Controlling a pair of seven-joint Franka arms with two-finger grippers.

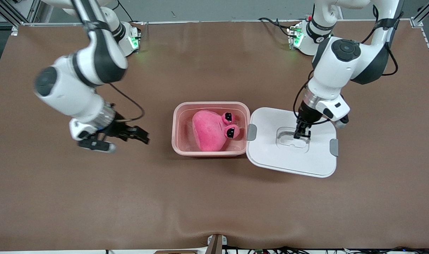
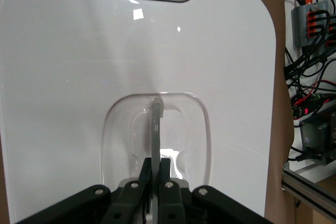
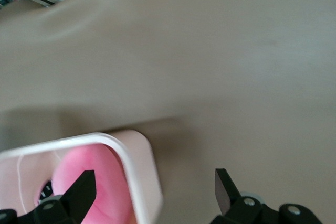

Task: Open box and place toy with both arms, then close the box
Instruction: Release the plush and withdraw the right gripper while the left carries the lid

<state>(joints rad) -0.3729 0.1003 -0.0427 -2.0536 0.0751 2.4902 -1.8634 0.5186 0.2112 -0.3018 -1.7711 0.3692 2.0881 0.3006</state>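
Observation:
The pink box [image 1: 176, 141] stands open in the middle of the table, and the hot-pink toy [image 1: 209, 131] lies inside it with its stalk eyes toward the left arm's end. Beside the box, toward that end, the white lid [image 1: 271, 158] with its grey clips is held up in the air. My left gripper [image 1: 302, 134] is shut on the lid's clear handle [image 2: 156, 124]; the left wrist view shows the gripper [image 2: 156, 163] pinching that thin bar over the lid [image 2: 68, 77]. My right gripper [image 1: 146, 137] hangs open and holds nothing, beside the box toward the right arm's end. In the right wrist view, the gripper [image 3: 154, 179] spans the box rim [image 3: 137, 166], with the toy [image 3: 102, 182] partly in sight.
Brown table mat [image 1: 214, 204] spreads all round the box. Cables and electronics [image 2: 310, 77] sit off the table's edge nearest the front camera. A small bracket [image 1: 216, 243] sticks up at the table edge nearest the front camera.

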